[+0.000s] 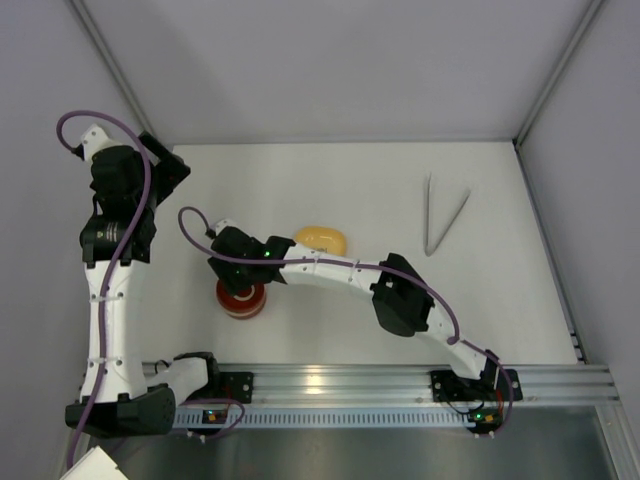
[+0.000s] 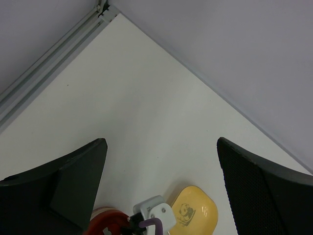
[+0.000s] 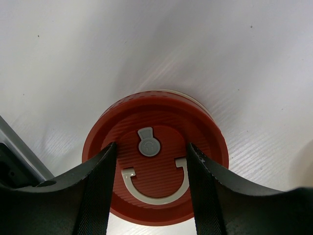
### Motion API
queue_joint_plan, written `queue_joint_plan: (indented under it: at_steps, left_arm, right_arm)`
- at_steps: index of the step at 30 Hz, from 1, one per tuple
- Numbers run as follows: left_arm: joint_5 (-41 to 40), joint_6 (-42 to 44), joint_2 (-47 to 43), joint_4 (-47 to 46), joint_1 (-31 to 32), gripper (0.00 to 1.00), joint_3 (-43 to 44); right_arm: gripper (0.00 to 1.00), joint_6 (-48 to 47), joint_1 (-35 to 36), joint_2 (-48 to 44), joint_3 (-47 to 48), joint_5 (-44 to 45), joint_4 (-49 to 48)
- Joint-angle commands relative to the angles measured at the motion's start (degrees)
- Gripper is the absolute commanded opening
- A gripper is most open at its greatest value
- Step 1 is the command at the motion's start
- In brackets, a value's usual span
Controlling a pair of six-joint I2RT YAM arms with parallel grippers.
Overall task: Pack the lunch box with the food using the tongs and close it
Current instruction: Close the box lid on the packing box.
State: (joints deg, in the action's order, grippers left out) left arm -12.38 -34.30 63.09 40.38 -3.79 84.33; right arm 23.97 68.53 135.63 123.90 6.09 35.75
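The lunch box (image 1: 241,300) stands near the front left of the table with its red lid (image 3: 156,117) on top; only a pale rim (image 3: 195,101) of the box shows under the lid. My right gripper (image 3: 151,152) is directly above it, its fingers pressed against both sides of the lid's raised centre with the white handle. The same lid (image 2: 105,224) shows at the bottom of the left wrist view. The tongs (image 1: 440,215) lie in a V at the back right, away from both arms. My left gripper (image 2: 161,147) hangs open over bare table at the back left. The food is hidden.
A yellow rounded dish (image 1: 322,239) with a panda mark (image 2: 195,213) sits just behind my right arm's wrist (image 2: 156,211). Grey walls close the table at the back and sides. The aluminium rail (image 1: 330,385) runs along the near edge.
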Motion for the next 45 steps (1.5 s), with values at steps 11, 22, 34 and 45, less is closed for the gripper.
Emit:
queue_joint_plan:
  at_steps: [11, 22, 34, 45]
  left_arm:
    - [0.9, 1.0, -2.2, -1.4, -0.4, 0.99, 1.2]
    - [1.0, 1.2, -2.3, -1.5, -0.4, 0.99, 0.9]
    - [1.1, 1.1, -2.5, -1.4, -0.4, 0.99, 0.6]
    - [1.6, 1.0, -2.7, -1.7, -0.4, 0.99, 0.2]
  right_arm:
    - [0.62, -1.9, 2.4, 1.1, 2.2, -0.6, -4.3]
    - [0.71, -2.1, 2.7, 0.7, 1.6, 0.2, -4.9]
    - [0.7, -0.7, 2.6, 2.9, 0.8, 2.7, -2.4]
    - [0.7, -1.2, 2.6, 4.9, -0.1, 4.5, -1.3]
